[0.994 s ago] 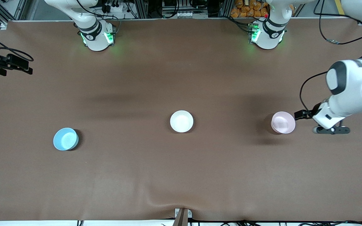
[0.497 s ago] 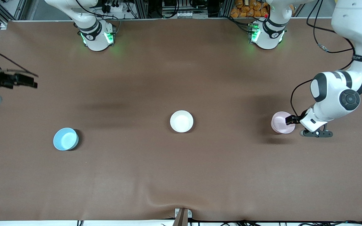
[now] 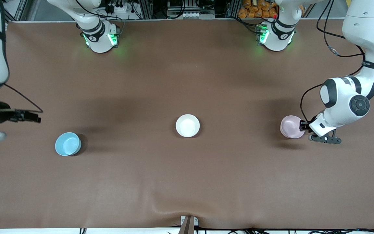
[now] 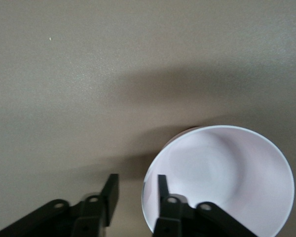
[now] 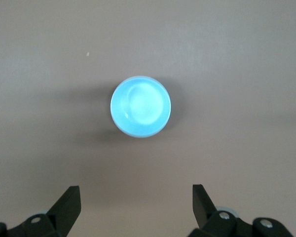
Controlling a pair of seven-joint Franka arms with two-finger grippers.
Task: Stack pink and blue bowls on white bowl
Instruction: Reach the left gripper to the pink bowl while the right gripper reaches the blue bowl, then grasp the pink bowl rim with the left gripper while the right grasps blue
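Observation:
The pale pink bowl (image 3: pixel 291 126) stands toward the left arm's end of the table. My left gripper (image 3: pixel 302 126) is low at its rim and closing. In the left wrist view (image 4: pixel 136 181) one finger (image 4: pixel 161 186) is inside the pink bowl (image 4: pixel 222 177) and the other is outside, with the rim between them. The white bowl (image 3: pixel 187 125) stands mid-table. The sky-blue bowl (image 3: pixel 67 144) stands toward the right arm's end. My right gripper (image 3: pixel 32 117) hovers open and empty over the table beside it. The right wrist view (image 5: pixel 134 202) shows the blue bowl (image 5: pixel 140 106) ahead of the wide-open fingers.
The brown table (image 3: pixel 187 178) carries only the three bowls. Both arm bases (image 3: pixel 99 37) stand along the edge farthest from the front camera. A small bracket (image 3: pixel 188 222) sits at the nearest table edge.
My left gripper moved in and down until its fingers straddle the pink bowl's rim. My right gripper travelled over the table toward the blue bowl. The bowls have not moved.

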